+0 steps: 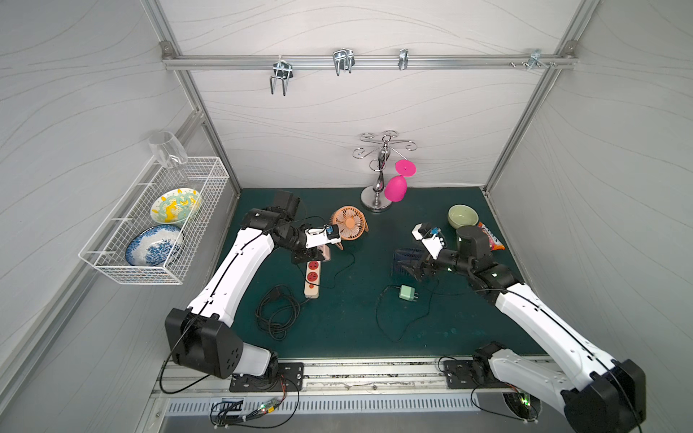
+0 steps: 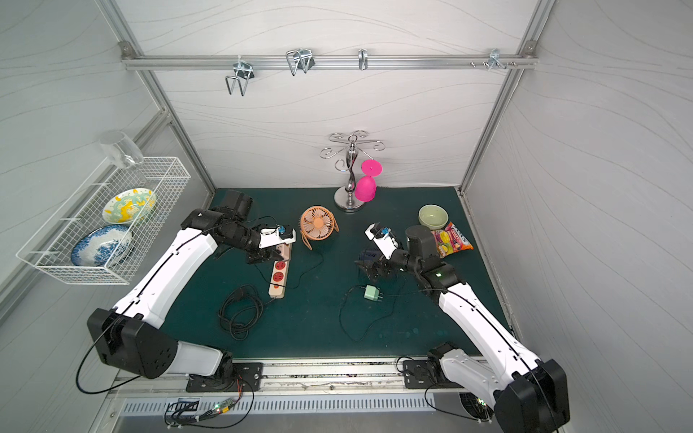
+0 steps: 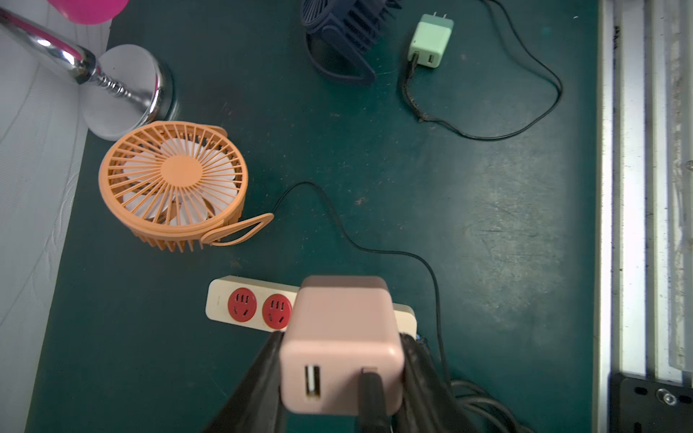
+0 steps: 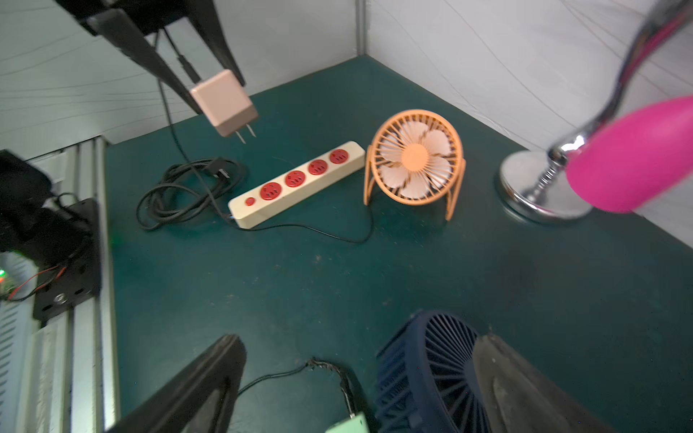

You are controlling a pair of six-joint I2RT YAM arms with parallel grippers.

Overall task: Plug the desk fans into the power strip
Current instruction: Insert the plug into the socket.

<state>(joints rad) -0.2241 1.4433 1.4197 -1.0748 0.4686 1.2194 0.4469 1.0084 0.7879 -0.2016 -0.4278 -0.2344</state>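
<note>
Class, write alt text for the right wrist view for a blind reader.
The left gripper holds a pale pink square plug adapter, prongs down, above a cream-white power strip with red sockets. An orange round desk fan stands at one end of the strip.

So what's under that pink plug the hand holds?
The cream power strip, on the green mat. The plug hangs, prongs clear above its red sockets. In the left wrist view the plug hides two sockets and the switch.
</note>
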